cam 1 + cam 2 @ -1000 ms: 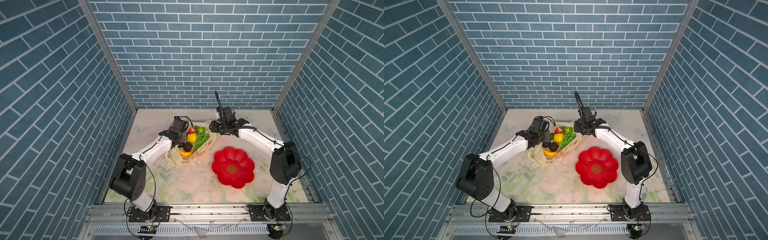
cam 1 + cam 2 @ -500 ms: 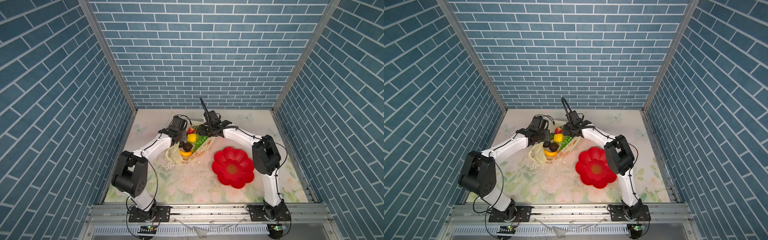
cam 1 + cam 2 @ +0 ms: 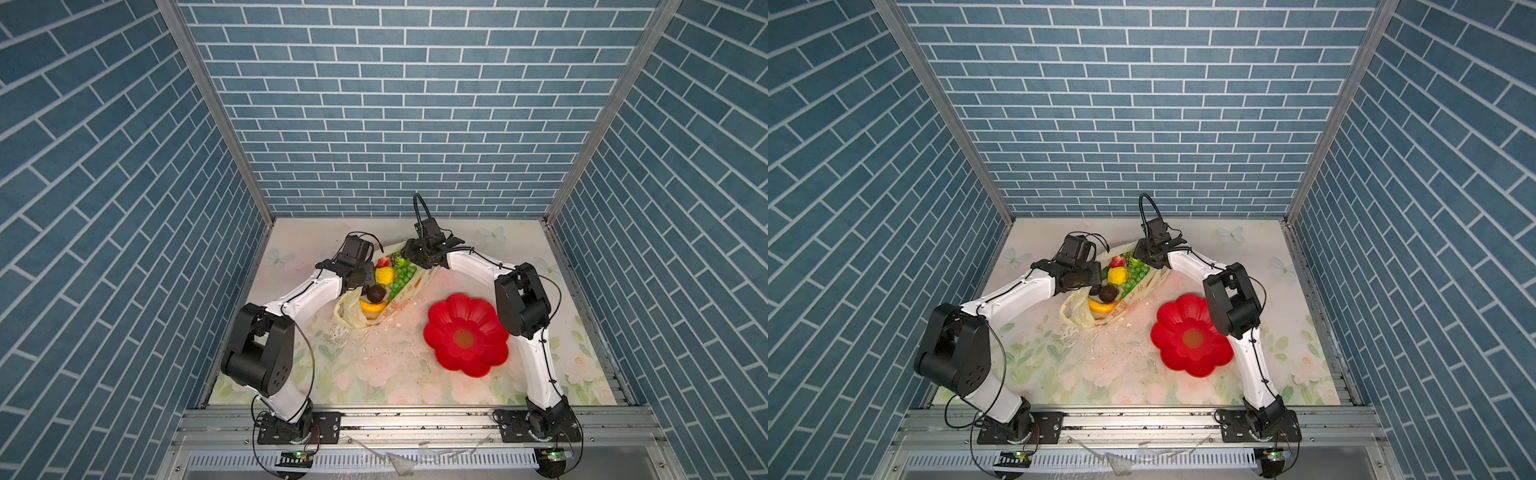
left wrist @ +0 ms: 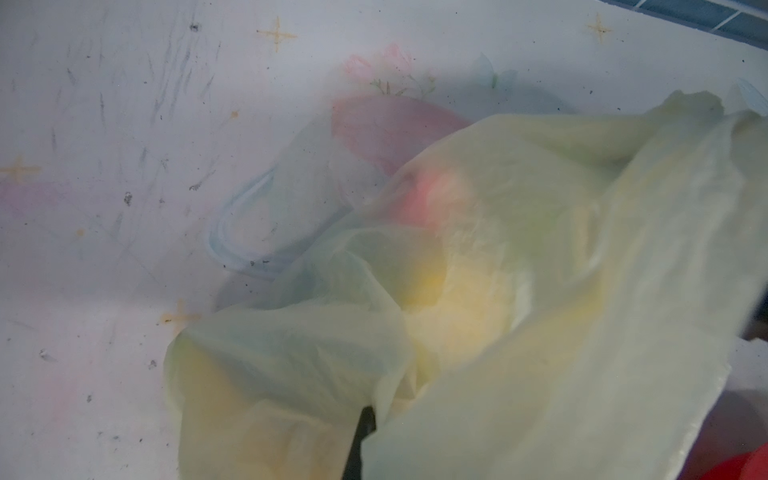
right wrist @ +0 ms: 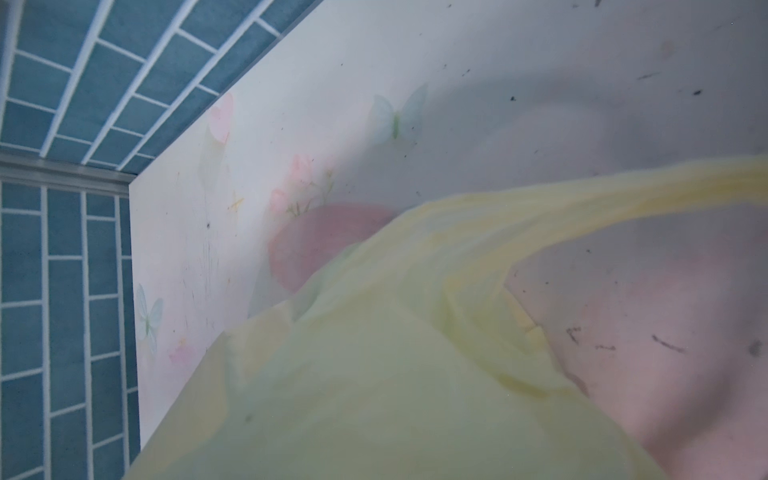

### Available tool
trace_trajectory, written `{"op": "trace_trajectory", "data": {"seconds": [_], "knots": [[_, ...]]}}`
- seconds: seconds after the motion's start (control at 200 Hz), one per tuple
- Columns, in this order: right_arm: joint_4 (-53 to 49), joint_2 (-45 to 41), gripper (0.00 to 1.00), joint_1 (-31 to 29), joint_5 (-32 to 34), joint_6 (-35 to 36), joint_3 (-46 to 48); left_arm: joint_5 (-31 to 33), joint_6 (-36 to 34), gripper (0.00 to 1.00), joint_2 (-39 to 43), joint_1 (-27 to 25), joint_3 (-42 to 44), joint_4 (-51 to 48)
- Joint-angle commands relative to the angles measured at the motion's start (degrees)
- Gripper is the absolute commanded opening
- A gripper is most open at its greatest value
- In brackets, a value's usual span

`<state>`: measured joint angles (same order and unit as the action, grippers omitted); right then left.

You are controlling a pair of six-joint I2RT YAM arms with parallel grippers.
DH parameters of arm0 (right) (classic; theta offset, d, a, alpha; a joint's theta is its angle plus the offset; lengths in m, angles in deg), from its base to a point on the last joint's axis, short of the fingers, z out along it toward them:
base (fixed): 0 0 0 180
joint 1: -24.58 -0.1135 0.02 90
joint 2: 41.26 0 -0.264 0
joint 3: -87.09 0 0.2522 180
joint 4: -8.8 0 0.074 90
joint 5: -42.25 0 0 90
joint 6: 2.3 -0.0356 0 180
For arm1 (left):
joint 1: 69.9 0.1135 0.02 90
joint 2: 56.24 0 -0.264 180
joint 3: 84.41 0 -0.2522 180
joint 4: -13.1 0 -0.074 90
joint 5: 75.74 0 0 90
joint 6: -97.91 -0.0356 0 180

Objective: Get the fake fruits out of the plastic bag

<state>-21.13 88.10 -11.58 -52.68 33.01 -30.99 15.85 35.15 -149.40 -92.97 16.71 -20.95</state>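
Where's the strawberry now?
Strawberry, in both top views: slightly left of middle, inside the plastic bag at its far end, just behind the yellow knobbly ball.

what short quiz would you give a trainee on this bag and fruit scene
1. True or false: a fruit lies on the red plate.
2. Which fruit in the plastic bag lies nearest the front rail? A strawberry, B banana, C grapes.
3. In both top views, on which side of the bag does the plate lie?
Key: 1 false; 2 B; 3 the right.
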Motion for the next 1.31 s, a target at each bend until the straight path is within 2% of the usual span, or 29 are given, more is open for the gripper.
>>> {"op": "trace_trajectory", "data": {"seconds": [0.0, 0.385, 0.485, 0.635, 1.06, 1.3], "knots": [[0.76, 1.77, 0.63, -0.23, 0.27, -6.59, -4.48, -1.23, 0.26, 0.01, 2.10, -1.07, 1.09, 0.59], [-3.42, 8.49, 0.68, -0.27, 0.27, -4.75, -13.34, -1.68, -1.06, 0.01, 1.89, -2.00, 1.31, 1.05], [-4.75, 9.62, 0.76, -0.41, 0.27, -4.61, -15.03, -1.58, -1.22, 0.01, 1.85, -2.07, 1.20, 0.98], [-7.68, 11.91, 0.81, -0.73, 0.26, -3.82, -18.19, -1.53, -1.23, 0.01, 1.76, -2.02, 1.30, 1.13], [-11.99, 16.77, 0.84, -1.45, -1.75, -2.46, -24.05, -1.54, -1.58, 0.01, 1.86, -2.06, 1.40, 1.22], [-14.51, 19.91, 0.79, -1.63, -1.32, -1.48, -27.29, -1.57, -1.69, 0.01, 1.76, -2.06, 1.39, 1.22]]}}
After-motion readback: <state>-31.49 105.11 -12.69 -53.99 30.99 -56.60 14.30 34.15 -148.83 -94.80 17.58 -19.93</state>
